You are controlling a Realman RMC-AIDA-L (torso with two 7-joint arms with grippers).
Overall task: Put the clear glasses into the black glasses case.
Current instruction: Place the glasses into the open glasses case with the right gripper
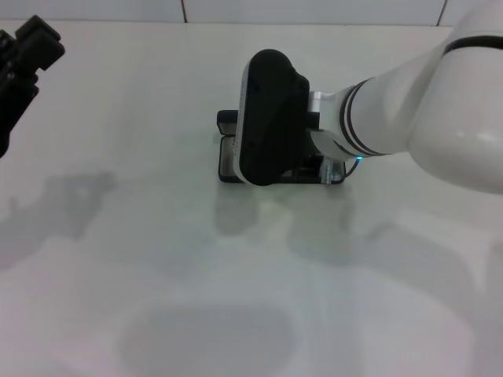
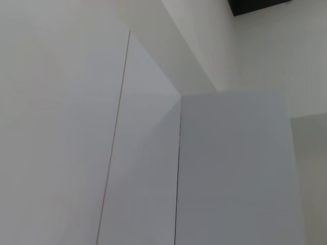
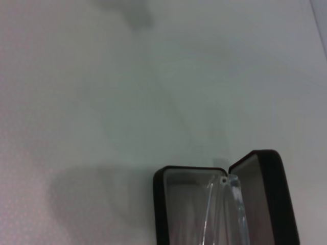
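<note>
The black glasses case (image 1: 228, 159) lies open at the middle of the white table, mostly covered by my right arm's wrist. In the right wrist view its grey-lined tray (image 3: 168, 209) and raised lid (image 3: 273, 199) show. The clear glasses (image 3: 227, 206) sit between tray and lid, a thin transparent arm reaching down into the case. My right gripper (image 1: 333, 168) hangs right over the case, its fingertips hidden under the wrist housing. Whether it holds the glasses cannot be told. My left gripper (image 1: 23, 59) stays raised at the far left edge, away from the case.
The white table (image 1: 157, 298) carries only soft shadows around the case. A white wall with panel seams (image 2: 179, 168) fills the left wrist view.
</note>
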